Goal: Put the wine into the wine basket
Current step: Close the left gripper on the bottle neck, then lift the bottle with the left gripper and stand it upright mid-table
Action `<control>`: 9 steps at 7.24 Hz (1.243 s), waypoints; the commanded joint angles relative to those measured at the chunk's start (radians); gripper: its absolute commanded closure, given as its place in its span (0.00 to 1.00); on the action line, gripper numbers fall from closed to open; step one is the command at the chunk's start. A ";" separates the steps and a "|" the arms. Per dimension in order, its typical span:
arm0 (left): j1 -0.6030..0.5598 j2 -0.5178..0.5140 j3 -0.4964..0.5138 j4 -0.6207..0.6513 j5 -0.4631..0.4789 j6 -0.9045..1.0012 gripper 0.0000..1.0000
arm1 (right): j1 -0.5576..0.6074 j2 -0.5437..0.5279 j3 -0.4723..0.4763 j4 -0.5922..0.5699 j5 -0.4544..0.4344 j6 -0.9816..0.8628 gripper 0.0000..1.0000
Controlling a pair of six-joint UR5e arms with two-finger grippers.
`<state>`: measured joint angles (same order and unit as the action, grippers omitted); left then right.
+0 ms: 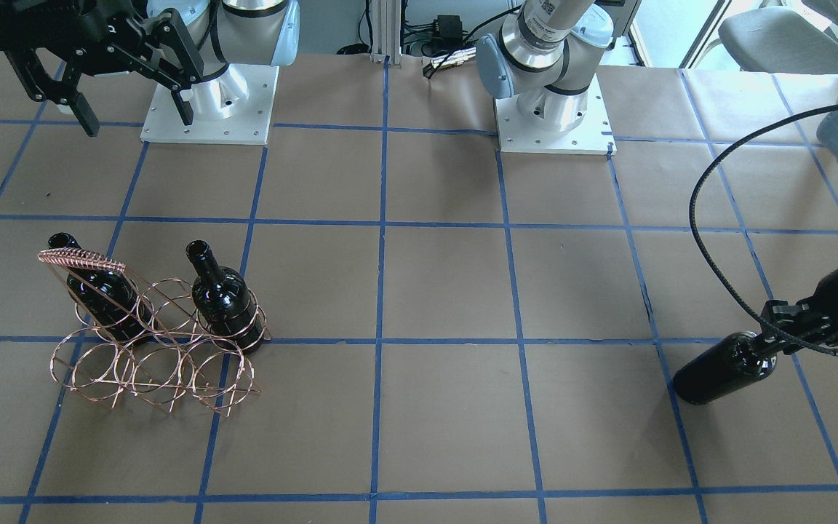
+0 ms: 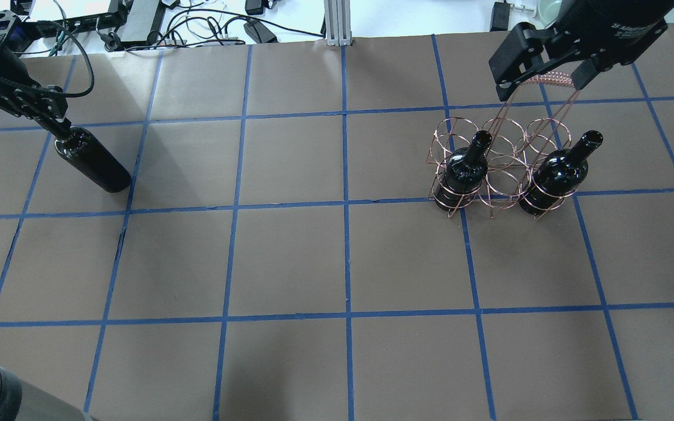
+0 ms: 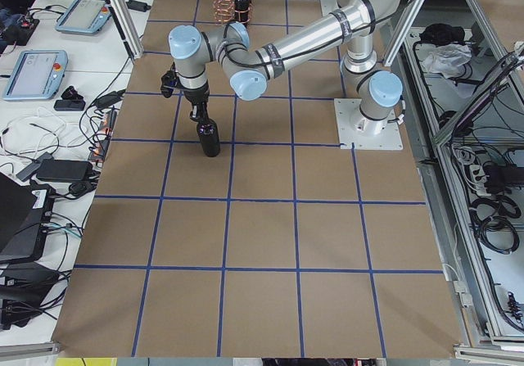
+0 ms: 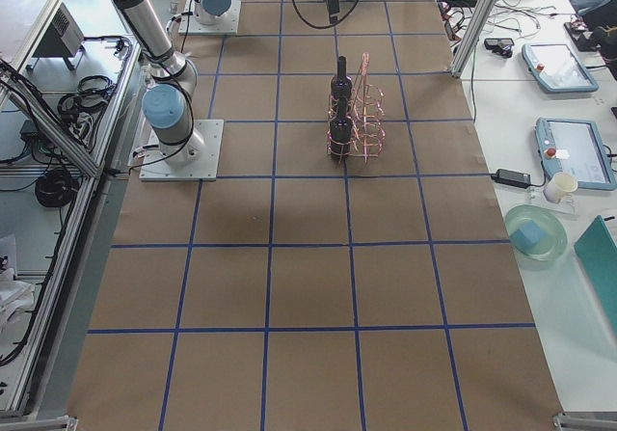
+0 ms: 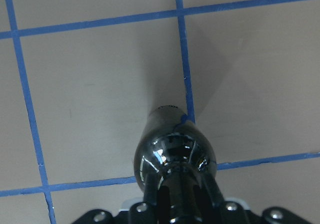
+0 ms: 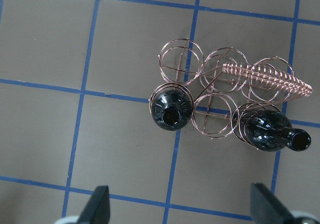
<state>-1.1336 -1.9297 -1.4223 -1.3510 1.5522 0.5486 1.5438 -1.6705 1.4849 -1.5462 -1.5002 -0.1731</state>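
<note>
Black glass at far left: the wine stands upright, long axis vertical, its neck clamped from above by the left claw; whether its base touches the counter is unclear. The wine basket lies well apart to the right, two bottles in its near row's end rings, the middle ring between them free. Over its handle the right claw hangs spread, empty.

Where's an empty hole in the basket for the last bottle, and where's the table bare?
Free: the middle ring between the two bottles, and the other row's three rings. The table is bare between the wine basket and the wine in the left gripper. The handle rises from the basket's middle.
</note>
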 commanded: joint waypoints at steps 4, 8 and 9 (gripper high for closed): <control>-0.206 0.135 -0.007 -0.079 0.002 -0.315 1.00 | -0.001 -0.003 0.000 0.002 0.000 0.000 0.00; -0.505 0.265 -0.145 -0.060 -0.008 -0.589 1.00 | -0.001 -0.003 0.000 0.002 0.000 0.000 0.00; -0.576 0.282 -0.158 -0.063 -0.011 -0.608 1.00 | -0.001 -0.003 0.000 0.002 0.000 0.000 0.00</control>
<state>-1.6172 -1.6745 -1.5546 -1.4166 1.5431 -0.0048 1.5432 -1.6736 1.4849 -1.5447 -1.5002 -0.1734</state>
